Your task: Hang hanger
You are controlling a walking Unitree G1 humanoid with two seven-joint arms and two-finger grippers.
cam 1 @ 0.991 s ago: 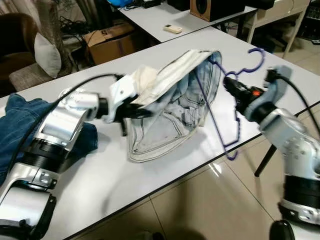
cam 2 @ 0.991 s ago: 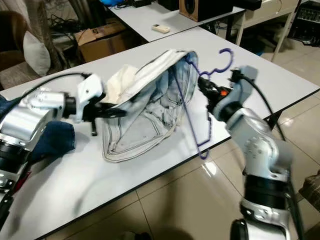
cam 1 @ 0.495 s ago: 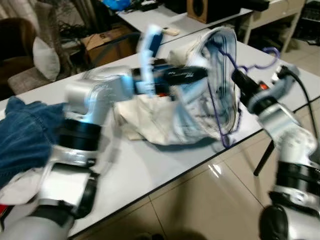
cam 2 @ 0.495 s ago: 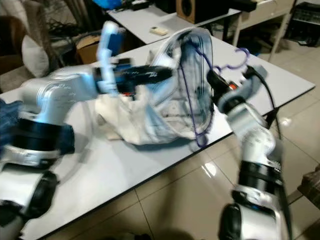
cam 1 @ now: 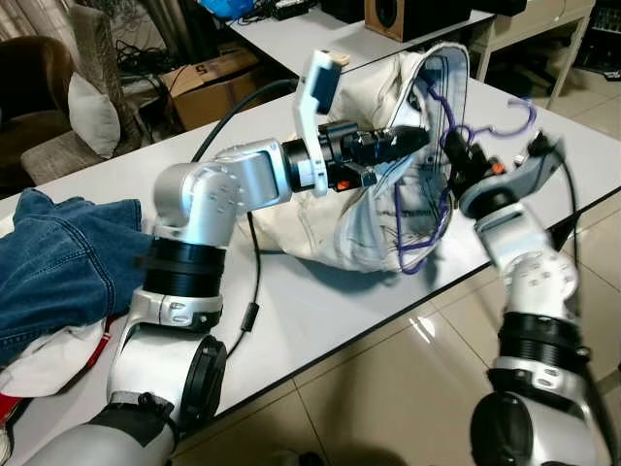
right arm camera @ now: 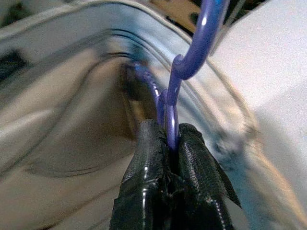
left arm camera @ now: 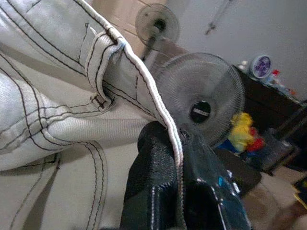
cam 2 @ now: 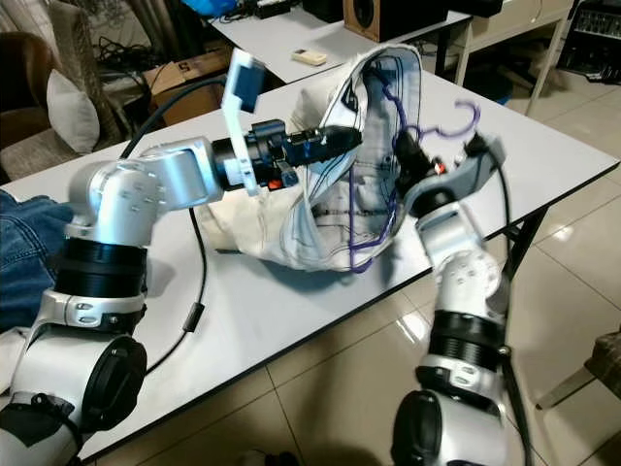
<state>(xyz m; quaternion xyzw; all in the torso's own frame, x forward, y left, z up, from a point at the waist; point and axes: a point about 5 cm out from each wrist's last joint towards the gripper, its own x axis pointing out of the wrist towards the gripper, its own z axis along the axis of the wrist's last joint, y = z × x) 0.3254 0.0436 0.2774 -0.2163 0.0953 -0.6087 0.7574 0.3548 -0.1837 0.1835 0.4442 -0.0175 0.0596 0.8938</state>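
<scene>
1. Key relation: purple hanger (cam 1: pixel 432 184) sits partly inside the waist opening of the pale jeans (cam 1: pixel 359 209), held up over the white desk (cam 1: pixel 320 320) near its front edge; hanger's long axis runs roughly vertical, hook (cam 1: pixel 514 115) poking out toward the right arm, body going down into the garment w/ its lower loop near the desk.
2. Right gripper (right arm camera: pixel 168 139) is clamped on the hanger neck just below the hook; fingers pressed tight on the thin rod, pointing into the jeans opening; it's the nearer arm to the hanger.
3. Left gripper (left arm camera: pixel 175 143) is pinched shut on the jeans' waistband edge, by a belt loop (left arm camera: pixel 103 67); the arm reaches across from the left and lifts the band so the opening gapes toward the hanger.
4. Judgement: coming move prob turns on pushing the hanger further in along its axis while the left arm keeps the waistband spread; fabric may snag a hanger shoulder.
5. Materials: jeans are washed-out denim, off-white to pale blue, dark double stitching, limp and bunched on the desk; hanger is thin, smooth, glossy, likely coated wire or plastic, curved hook.
6. Elsewhere: darker blue jeans (cam 1: pixel 58 262) heaped at the desk's left end, well apart; glossy tile floor (cam 1: pixel 388 388) below.
</scene>
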